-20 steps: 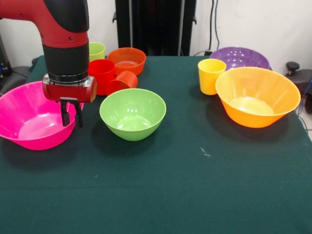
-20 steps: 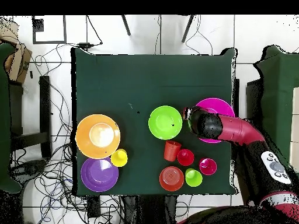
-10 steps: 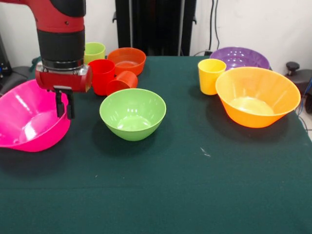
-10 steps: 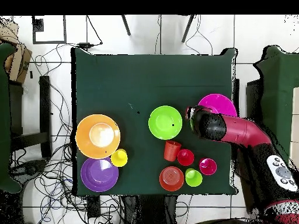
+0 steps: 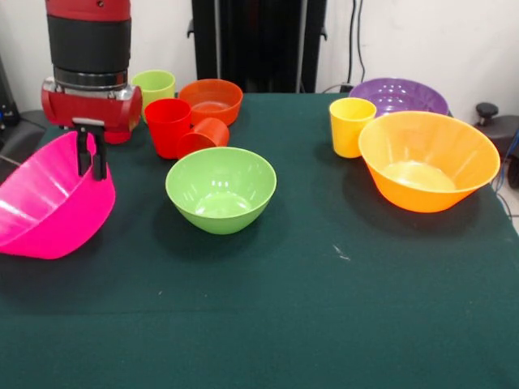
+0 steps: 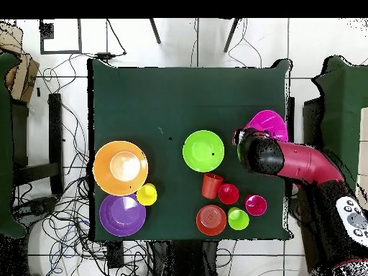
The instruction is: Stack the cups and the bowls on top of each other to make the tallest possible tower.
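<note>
Gripping: the gripper (image 5: pixel 90 160) is closed on the near-right rim of the pink bowl (image 5: pixel 49 207), one finger inside the wall and one outside.
Pink bowl: at the table's left edge in the front view, tipped steeply so its open mouth faces left and up; whether its lower side touches the cloth I cannot tell.
Table (image 5: pixel 324 308): dark green cloth, bare across the near part.
Green bowl (image 5: pixel 220 189): upright, just right of the pink bowl, apart from it, nothing inside.
Orange-yellow bowl (image 5: pixel 428 160): upright on the right side, well apart from the green bowl.
Yellow cup (image 5: pixel 350 126): upright, just left of the orange-yellow bowl and slightly farther back.
Orange cup (image 5: pixel 204 135): lying on its side behind the green bowl, touching the red cup.
Red cup (image 5: pixel 169 126): upright, left of the orange cup.
Purple bowl (image 5: pixel 399 96): behind the orange-yellow bowl, near the far right corner.
Orange-red bowl (image 5: pixel 211 100): upright near the far edge, behind the red cup.
Lime green cup (image 5: pixel 154 84): left of the orange-red bowl, partly hidden by the arm (image 5: pixel 89 49).
Crimson cup (image 6: pixel 255 205): mostly hidden by the gripper in the front view, beside the lime green cup.
Tower: no piece sits on another.
</note>
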Robot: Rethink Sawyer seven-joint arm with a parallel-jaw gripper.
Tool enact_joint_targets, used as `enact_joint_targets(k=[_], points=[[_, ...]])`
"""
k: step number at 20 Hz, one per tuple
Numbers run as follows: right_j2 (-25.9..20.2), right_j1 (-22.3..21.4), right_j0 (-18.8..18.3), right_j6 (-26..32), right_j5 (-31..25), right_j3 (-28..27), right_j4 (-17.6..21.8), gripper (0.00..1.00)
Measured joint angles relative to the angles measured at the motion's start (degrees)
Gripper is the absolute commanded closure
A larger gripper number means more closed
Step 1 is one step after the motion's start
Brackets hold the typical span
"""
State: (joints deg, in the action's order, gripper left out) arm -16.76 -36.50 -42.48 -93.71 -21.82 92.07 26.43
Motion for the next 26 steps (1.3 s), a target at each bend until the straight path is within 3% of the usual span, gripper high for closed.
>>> enact_joint_targets(k=[10, 26], points=[[1.7, -3.1, 2.1, 0.0, 0.0, 3.0, 0.0, 1.00], [9.7, -9.7, 12.5, -1.2, 0.0, 10.0, 0.0, 1.00]])
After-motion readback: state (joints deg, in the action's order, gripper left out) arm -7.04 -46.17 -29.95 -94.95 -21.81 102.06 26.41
